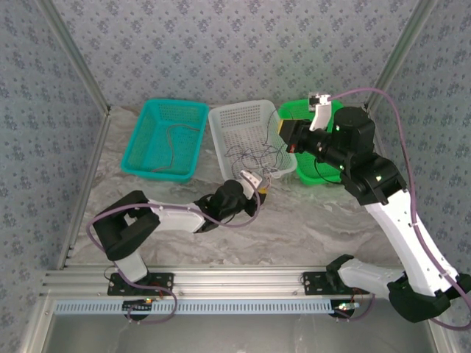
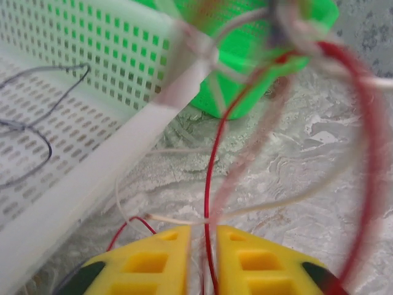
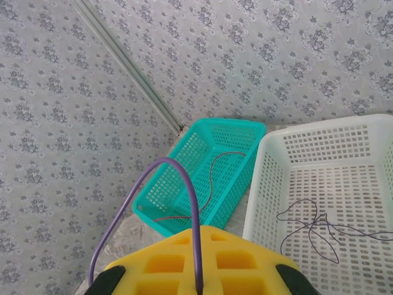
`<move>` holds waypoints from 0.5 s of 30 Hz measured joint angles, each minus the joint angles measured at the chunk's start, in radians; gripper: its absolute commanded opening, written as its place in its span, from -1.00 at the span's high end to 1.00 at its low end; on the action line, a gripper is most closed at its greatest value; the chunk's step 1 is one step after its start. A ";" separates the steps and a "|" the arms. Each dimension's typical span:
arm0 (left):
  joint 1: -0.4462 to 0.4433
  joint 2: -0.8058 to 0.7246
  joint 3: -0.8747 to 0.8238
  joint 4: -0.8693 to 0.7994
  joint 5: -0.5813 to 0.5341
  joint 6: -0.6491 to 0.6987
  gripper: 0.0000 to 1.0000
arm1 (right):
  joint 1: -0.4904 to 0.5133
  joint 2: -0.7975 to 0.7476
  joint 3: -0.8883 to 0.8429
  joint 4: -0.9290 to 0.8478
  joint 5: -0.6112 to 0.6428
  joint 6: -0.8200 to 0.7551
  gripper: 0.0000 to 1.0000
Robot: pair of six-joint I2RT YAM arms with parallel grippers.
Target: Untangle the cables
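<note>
A tangle of thin cables hangs over the white basket. It runs from my raised right gripper down to my left gripper at the basket's front corner. In the left wrist view, a red cable and a pale cable pass through the narrow gap between the yellow fingers of the left gripper, just above the table. The right gripper is shut on a thin purple cable that loops out of its tips. A dark cable lies inside the white basket.
A teal basket at the back left holds one reddish-brown cable. A green basket stands right of the white one, under the right arm. Metal frame posts and patterned walls close in the back and sides.
</note>
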 measured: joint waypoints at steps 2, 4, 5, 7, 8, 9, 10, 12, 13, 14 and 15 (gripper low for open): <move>-0.001 -0.006 -0.019 0.007 0.001 -0.006 0.33 | -0.002 0.000 0.000 -0.001 0.000 0.000 1.00; -0.002 -0.021 -0.034 0.006 -0.001 -0.007 0.30 | -0.007 0.000 0.000 -0.004 0.000 0.000 1.00; -0.002 -0.033 -0.038 0.006 -0.001 -0.007 0.29 | -0.011 0.000 0.000 -0.006 -0.001 0.000 1.00; -0.002 -0.071 -0.047 0.006 -0.002 -0.007 0.29 | -0.019 0.000 -0.001 -0.006 -0.001 0.000 1.00; -0.002 -0.089 -0.049 0.006 -0.003 -0.006 0.31 | -0.022 0.000 -0.001 -0.006 -0.002 0.000 1.00; -0.002 -0.109 -0.050 0.008 -0.006 -0.007 0.40 | -0.026 0.000 -0.002 -0.006 -0.004 0.001 1.00; -0.002 -0.129 -0.051 0.010 -0.007 -0.005 0.53 | -0.028 0.000 -0.002 -0.006 -0.005 0.001 1.00; -0.003 -0.155 -0.055 0.016 -0.013 -0.003 0.80 | -0.030 0.000 -0.003 -0.006 -0.009 0.002 1.00; -0.003 -0.160 -0.055 0.017 -0.017 -0.002 0.91 | -0.031 0.000 -0.004 -0.006 -0.012 0.004 1.00; -0.003 -0.161 -0.055 0.017 -0.019 -0.001 0.95 | -0.032 0.000 -0.004 -0.006 -0.012 0.005 1.00; -0.004 -0.158 -0.055 0.012 -0.027 0.002 0.99 | -0.033 0.000 -0.005 -0.006 -0.013 0.005 1.00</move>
